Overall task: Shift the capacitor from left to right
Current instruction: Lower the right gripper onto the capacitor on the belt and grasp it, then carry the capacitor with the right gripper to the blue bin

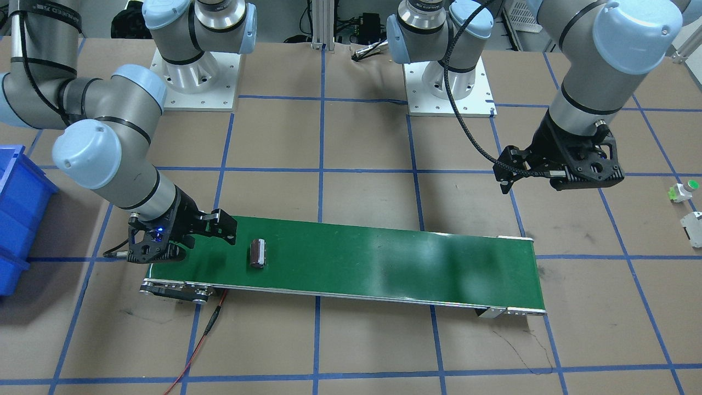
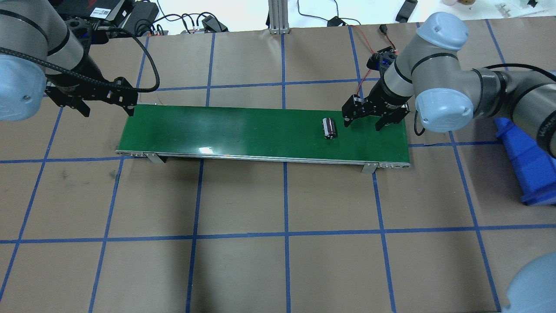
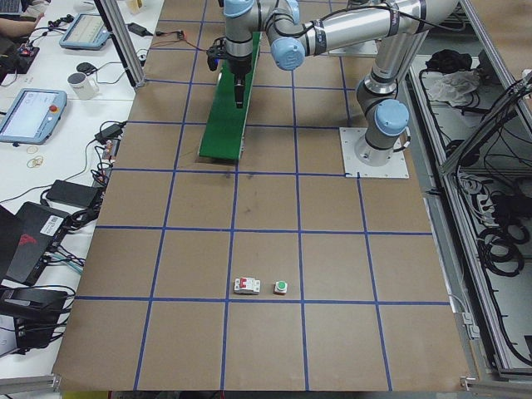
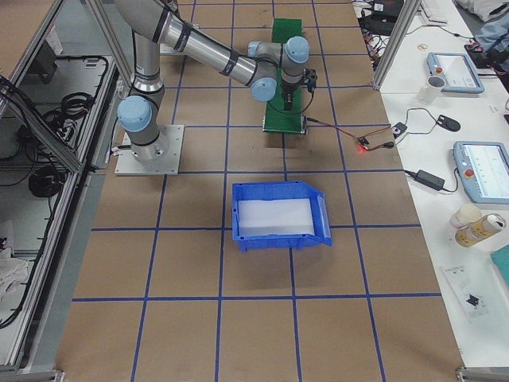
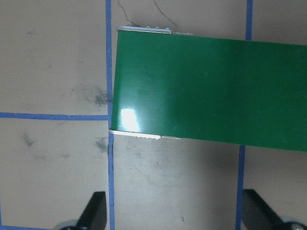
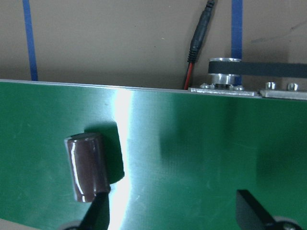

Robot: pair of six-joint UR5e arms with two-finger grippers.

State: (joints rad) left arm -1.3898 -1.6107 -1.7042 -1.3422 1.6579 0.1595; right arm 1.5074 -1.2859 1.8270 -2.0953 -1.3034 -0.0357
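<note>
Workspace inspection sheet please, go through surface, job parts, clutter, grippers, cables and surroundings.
Surface: brown paper table with blue tape grid; green conveyor belt on it.
Job's things: capacitor lying on its side on the belt, near the robot's right end.
Clutter: white part with green cap, white-grey block, blue bin.
Grippers: left gripper open, by the belt's left end; right gripper open over the belt, capacitor beside it, ungrasped.
Cables: red-black lead by the belt's right end.
Surroundings: desks with tablets alongside.
</note>
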